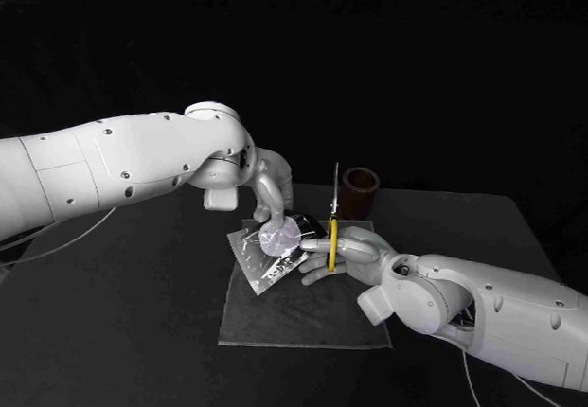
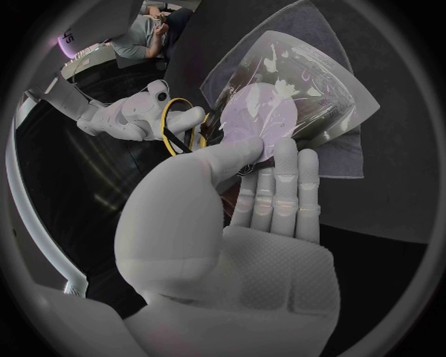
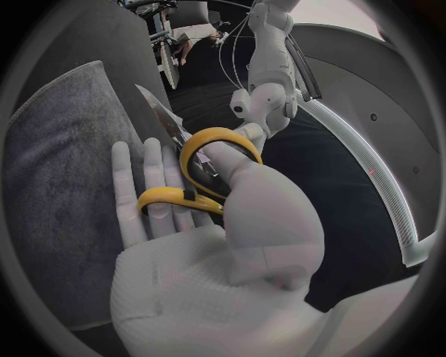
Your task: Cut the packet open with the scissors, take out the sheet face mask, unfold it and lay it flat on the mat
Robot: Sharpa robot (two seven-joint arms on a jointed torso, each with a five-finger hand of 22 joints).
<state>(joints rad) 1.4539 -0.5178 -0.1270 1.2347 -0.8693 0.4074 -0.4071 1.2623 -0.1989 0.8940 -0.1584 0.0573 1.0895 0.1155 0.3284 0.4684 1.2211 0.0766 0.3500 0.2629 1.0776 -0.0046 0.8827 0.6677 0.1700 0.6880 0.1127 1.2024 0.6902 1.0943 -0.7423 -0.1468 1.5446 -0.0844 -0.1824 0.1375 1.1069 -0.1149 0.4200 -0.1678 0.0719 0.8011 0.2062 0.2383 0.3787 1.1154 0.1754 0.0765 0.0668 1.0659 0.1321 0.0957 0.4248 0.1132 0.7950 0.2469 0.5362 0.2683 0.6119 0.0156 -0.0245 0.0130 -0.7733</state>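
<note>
Hanging at the frame's centre, the clear packet (image 1: 271, 249) is pinched by the left hand (image 1: 270, 190) over the grey mat (image 1: 315, 321). The yellow-handled scissors (image 1: 334, 216) are gripped in the right hand (image 1: 352, 256) just beside it, blades pointing toward the frame's top.

A black table (image 1: 471, 227) stands before a wholly dark, unlit backdrop.

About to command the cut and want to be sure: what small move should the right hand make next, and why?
Probably swing the scissors across to an edge of the packet. The left hand holds the packet over the mat, while the right hand grips the scissors with the blades pointing away, beside the packet, not on it.
</note>
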